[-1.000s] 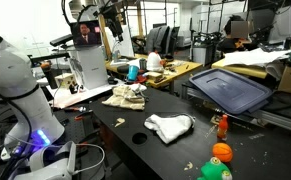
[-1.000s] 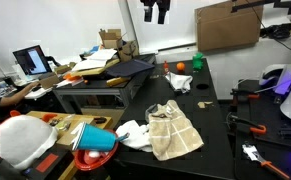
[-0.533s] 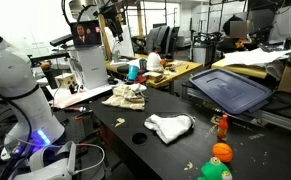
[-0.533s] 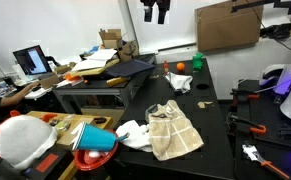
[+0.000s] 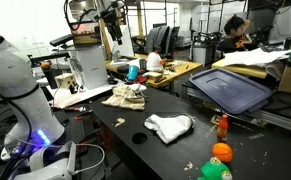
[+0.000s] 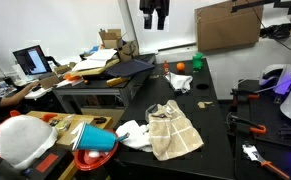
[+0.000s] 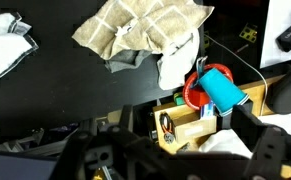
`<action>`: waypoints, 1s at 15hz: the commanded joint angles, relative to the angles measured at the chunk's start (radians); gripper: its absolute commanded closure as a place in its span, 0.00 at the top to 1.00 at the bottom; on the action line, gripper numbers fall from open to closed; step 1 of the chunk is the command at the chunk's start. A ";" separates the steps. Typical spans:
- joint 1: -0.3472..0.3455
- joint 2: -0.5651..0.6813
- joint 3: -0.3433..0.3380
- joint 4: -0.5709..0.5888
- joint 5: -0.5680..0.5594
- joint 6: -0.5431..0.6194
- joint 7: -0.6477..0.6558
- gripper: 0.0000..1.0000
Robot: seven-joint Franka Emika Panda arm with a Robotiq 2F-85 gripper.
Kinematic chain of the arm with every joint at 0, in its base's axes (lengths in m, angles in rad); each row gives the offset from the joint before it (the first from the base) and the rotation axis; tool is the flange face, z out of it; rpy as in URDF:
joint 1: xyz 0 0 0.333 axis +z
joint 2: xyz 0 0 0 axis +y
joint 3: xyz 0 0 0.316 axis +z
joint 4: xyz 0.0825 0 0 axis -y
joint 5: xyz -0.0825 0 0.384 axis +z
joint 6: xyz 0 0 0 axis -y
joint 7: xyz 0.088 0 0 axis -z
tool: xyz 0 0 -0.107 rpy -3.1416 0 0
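My gripper (image 5: pixel 111 12) (image 6: pixel 155 14) hangs high above the black table (image 6: pixel 210 110), open and holding nothing. In the wrist view its dark fingers (image 7: pixel 255 145) frame the bottom edge, with the gripper (image 7: pixel 170 150) over a wooden box. Far below lies a crumpled beige checked cloth (image 5: pixel 125 96) (image 6: pixel 173 128) (image 7: pixel 145 30). A small white cloth (image 6: pixel 133 133) (image 7: pixel 175 65) touches its edge. Another white cloth (image 5: pixel 170 127) (image 6: pixel 180 80) (image 7: pixel 5 45) lies apart, further along the table. A blue cup (image 6: pixel 97 140) (image 7: pixel 220 88) rests in a red bowl beside the table.
An orange ball (image 5: pixel 221 152) (image 6: pixel 198 63) and a green toy (image 5: pixel 217 171) sit at one end of the table. A dark bin lid (image 5: pixel 230 90) (image 6: pixel 120 70) lies on a neighbouring bench. A white robot base (image 5: pixel 36 134), boxes and tools crowd the edges.
The gripper has shifted very slightly high above the table. Its jaws stay open, and the cloths have not moved.
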 commanded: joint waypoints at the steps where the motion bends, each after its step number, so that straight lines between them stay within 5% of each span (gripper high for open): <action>1: 0.006 0.079 0.046 0.022 -0.004 0.029 0.061 1.00; 15: 0.018 0.499 0.105 0.113 -0.097 0.085 0.256 1.00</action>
